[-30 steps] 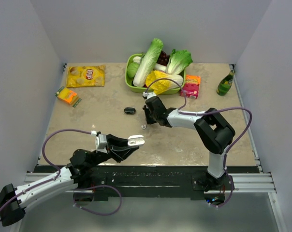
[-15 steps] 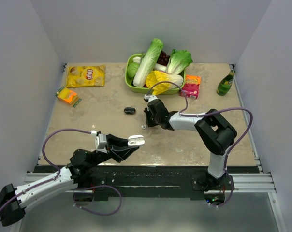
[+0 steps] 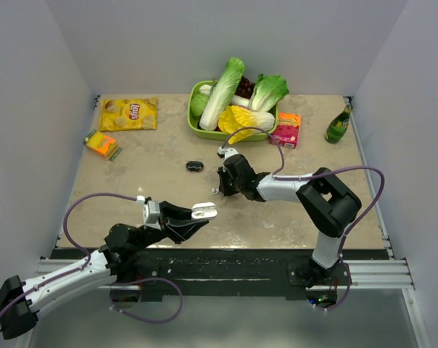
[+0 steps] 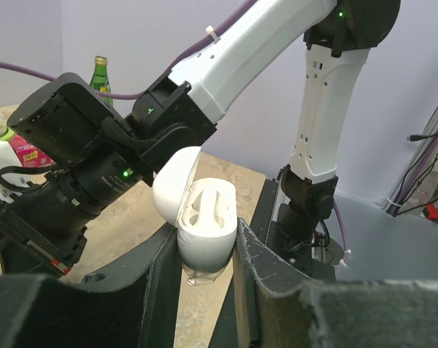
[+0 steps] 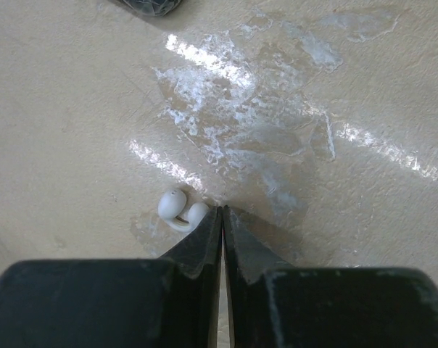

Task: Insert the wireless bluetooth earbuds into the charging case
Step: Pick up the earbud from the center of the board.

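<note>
Right arm (image 3: pixel 306 190) reaching left across frame centre, right gripper (image 5: pixel 222 212) pinched closed. Left arm (image 3: pixel 96 254) stretching right at lower left, left gripper (image 4: pixel 204 254) clamping charging case (image 4: pixel 203 225), lid (image 4: pixel 172 181) open, long axis running left-right in top view. 1 earbud (image 5: pixel 178 206) lying just left of right fingertips.

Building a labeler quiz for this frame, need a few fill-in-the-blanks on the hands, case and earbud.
1. The left hand holds the charging case with its lid ____.
2. The case's earbud slots are ____.
3. One earbud lies on the table beside the right hand, whose jaws are ____.
Missing words: open; empty; shut.
</note>
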`<control>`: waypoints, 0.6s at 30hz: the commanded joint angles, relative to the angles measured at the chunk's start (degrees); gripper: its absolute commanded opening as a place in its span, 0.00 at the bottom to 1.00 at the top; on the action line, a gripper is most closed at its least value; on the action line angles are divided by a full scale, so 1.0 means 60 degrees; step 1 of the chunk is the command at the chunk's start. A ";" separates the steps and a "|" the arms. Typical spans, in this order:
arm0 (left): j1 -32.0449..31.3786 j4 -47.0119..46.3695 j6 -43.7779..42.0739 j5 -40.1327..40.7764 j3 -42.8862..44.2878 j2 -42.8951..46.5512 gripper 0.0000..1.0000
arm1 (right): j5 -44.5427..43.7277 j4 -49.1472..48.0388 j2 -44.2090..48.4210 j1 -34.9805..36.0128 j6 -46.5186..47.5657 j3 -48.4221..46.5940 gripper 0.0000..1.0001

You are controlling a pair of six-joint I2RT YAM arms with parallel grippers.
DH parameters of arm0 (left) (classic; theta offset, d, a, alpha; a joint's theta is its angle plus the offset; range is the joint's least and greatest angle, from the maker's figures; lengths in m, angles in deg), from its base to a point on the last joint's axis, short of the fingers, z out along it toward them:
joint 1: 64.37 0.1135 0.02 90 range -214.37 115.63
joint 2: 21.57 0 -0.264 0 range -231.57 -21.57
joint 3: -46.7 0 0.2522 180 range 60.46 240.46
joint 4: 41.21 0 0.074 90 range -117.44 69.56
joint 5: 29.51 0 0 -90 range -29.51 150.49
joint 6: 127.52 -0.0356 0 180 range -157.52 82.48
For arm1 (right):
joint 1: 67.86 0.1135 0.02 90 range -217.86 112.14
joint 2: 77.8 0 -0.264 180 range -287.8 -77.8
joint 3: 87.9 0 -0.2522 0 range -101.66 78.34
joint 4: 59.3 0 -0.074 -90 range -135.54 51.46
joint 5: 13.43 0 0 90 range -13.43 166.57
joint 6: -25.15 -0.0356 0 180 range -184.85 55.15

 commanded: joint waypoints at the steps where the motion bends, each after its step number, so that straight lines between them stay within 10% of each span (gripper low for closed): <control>1: -0.0065 -0.0466 0.0149 -0.0042 -0.0772 0.0011 0.00 | -0.0691 0.0558 0.0123 0.0041 -0.0219 -0.0137 0.09; 18: -0.0080 0.0002 0.0105 -0.0027 -0.0757 0.0449 0.00 | -0.0019 0.0384 -0.0128 0.0172 -0.0336 -0.0080 0.08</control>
